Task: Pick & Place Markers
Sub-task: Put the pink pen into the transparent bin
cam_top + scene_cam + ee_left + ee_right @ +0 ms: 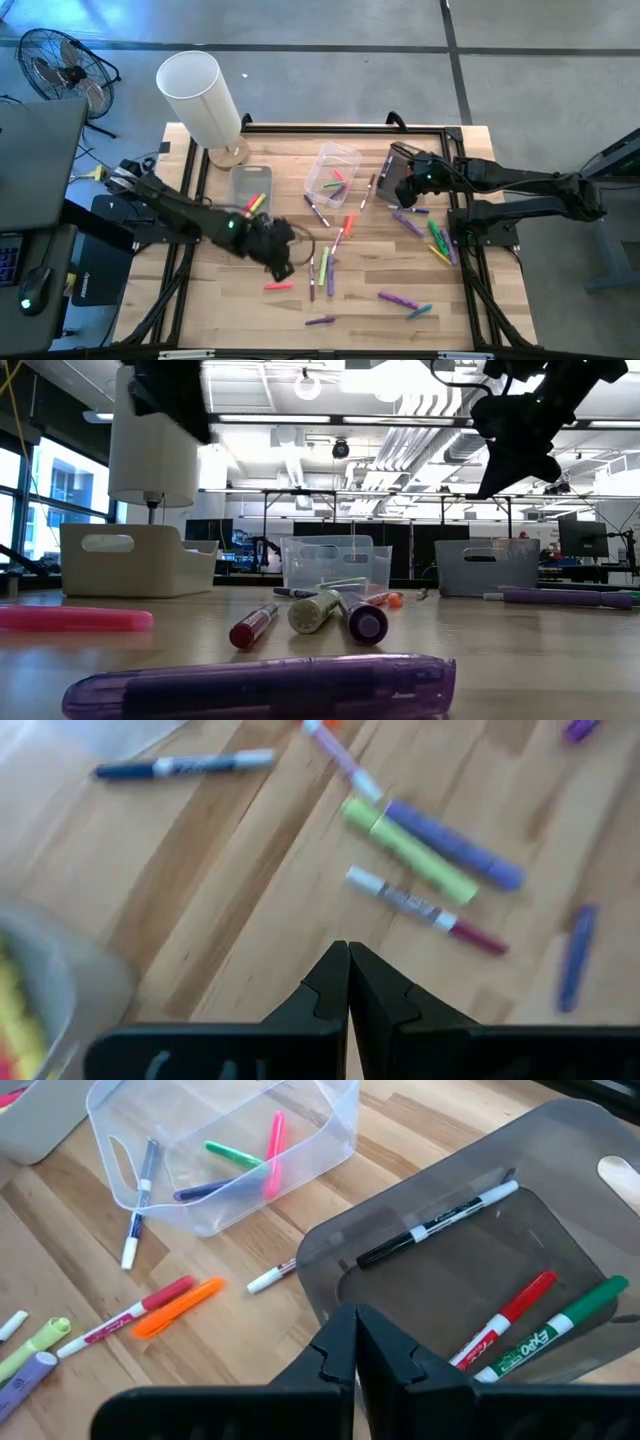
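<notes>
Hovering shut, left claw (348,982) sits just short of scattered markers (420,850).

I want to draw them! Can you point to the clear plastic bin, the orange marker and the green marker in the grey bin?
Clear plastic bin (330,1140): right wrist view, on its side wall.
Orange marker (178,1308): right wrist view, middle of its barrel.
Green marker in the smoky grey bin (560,1323): right wrist view, on its white barrel.

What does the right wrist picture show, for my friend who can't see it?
The right hand, shut and empty, hangs over a smoky grey bin holding black, red and green markers. Beside it a clear bin holds pink, green and blue markers, and more lie loose on the wooden table.
</notes>
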Action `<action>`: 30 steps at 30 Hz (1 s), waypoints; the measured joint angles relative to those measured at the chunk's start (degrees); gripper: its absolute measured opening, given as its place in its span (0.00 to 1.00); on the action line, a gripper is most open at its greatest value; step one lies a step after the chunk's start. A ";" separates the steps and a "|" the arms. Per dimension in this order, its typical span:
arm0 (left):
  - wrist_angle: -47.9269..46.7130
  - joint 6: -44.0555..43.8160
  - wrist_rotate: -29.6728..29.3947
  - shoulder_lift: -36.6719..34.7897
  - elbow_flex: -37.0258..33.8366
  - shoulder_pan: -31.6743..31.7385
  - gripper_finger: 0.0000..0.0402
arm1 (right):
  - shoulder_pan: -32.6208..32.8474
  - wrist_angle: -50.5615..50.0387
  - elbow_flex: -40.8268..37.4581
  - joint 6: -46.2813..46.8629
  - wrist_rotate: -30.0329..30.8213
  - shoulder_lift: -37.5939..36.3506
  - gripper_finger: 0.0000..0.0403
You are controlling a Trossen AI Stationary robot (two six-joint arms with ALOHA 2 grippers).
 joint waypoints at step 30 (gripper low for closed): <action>6.60 -0.93 1.61 12.60 -2.28 -10.62 0.29 | -0.02 -0.33 0.00 -1.29 3.24 0.02 0.00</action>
